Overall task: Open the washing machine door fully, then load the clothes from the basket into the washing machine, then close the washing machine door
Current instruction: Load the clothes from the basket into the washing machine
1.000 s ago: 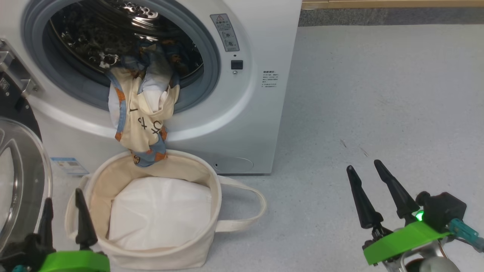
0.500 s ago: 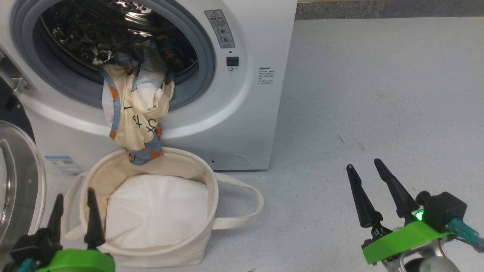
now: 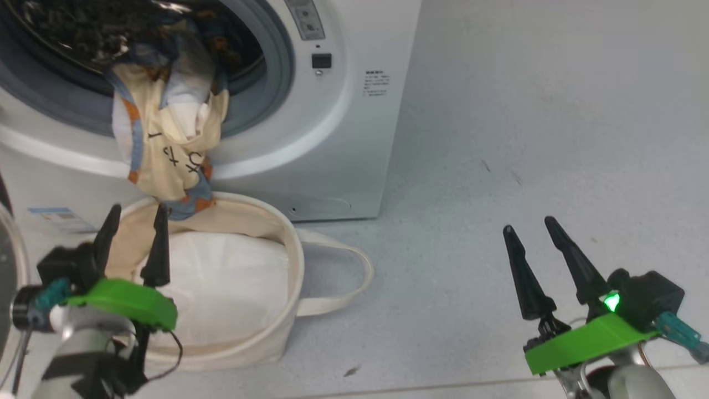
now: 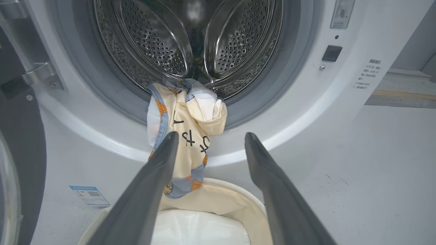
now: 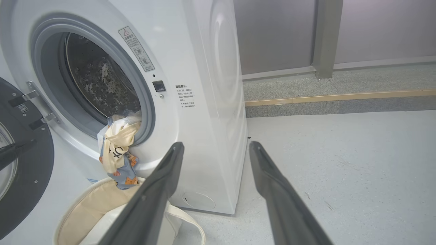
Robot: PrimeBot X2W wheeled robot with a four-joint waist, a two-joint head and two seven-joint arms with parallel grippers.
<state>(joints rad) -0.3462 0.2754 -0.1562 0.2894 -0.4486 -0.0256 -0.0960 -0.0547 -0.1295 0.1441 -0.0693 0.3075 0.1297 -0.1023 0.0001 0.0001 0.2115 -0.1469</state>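
Hanging clothes (image 3: 166,138) droop vertically from washing machine (image 3: 332,138) toward basket (image 3: 271,346).

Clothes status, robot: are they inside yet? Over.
Left gripper, right gripper open, empty. Clothes hang half out of washing machine, over basket. Door open; cloth blocks closing.

Warning-triangle sticker (image 5: 136,49) on the washing machine (image 5: 211,85); small print (image 5: 185,96) unreadable.

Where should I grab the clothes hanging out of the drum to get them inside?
Grip the dangling lower fold of the clothes, just above the blue-and-orange hem, coming from the front and below with the open left gripper, which faces it. It hangs over the washing machine's grey lip toward the basket, so lifting that end probably carries it inside.
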